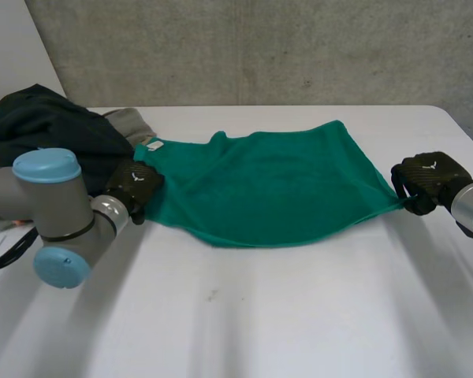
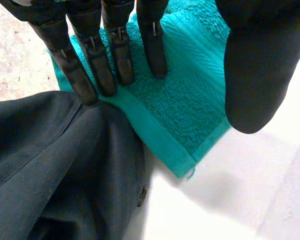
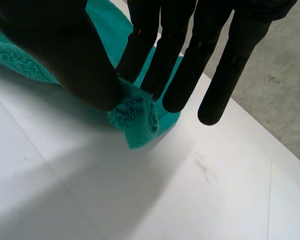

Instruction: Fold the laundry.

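Your right hand [image 1: 426,179] pinches a corner of the green towel [image 1: 268,185], mid-right of frame — your left hand [image 1: 134,185] rests straight fingers [image 2: 122,55] on its opposite corner.

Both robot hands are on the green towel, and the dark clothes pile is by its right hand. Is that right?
Not quite: the dark clothes pile is by the left hand, as the head view shows. Both hands, the right hand too, are on the green towel.

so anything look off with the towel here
The green towel lies skewed, its near edge bowed, and the dark clothes pile crowds its corner at the left hand; the right hand pinches the other corner.
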`<control>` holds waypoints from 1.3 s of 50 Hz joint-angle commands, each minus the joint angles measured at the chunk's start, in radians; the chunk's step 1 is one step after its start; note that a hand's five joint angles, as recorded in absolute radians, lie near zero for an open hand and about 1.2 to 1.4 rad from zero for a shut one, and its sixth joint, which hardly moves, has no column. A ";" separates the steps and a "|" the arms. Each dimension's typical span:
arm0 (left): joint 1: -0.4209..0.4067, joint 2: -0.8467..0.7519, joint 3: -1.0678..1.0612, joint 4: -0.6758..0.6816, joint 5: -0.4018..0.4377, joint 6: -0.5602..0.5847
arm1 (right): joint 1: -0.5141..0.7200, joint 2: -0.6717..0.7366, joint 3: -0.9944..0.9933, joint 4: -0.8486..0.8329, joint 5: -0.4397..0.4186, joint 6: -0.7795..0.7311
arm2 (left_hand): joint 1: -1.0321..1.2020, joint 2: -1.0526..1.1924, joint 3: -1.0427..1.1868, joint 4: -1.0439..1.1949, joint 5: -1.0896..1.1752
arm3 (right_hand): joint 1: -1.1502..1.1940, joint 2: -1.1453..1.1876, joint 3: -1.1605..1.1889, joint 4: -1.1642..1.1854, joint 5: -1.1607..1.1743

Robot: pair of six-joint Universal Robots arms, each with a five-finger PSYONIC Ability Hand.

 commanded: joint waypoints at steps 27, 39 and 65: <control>-0.043 -0.188 0.315 -0.212 -0.056 0.055 | -0.040 0.030 0.007 -0.006 -0.016 -0.014 | 0.294 0.295 0.291 0.303 0.307 | 0.284 0.223 0.218 0.208 0.235; -0.047 -0.231 0.403 -0.297 -0.074 0.064 | -0.040 0.032 0.008 -0.006 -0.018 -0.011 | 0.823 0.825 0.821 0.833 0.837 | 0.284 0.223 0.218 0.208 0.235; -0.050 0.347 -0.111 -0.443 0.079 -0.070 | -0.152 -0.285 0.003 0.295 -0.120 0.010 | -0.141 -0.139 -0.143 -0.131 -0.127 | 0.284 0.223 0.218 0.208 0.235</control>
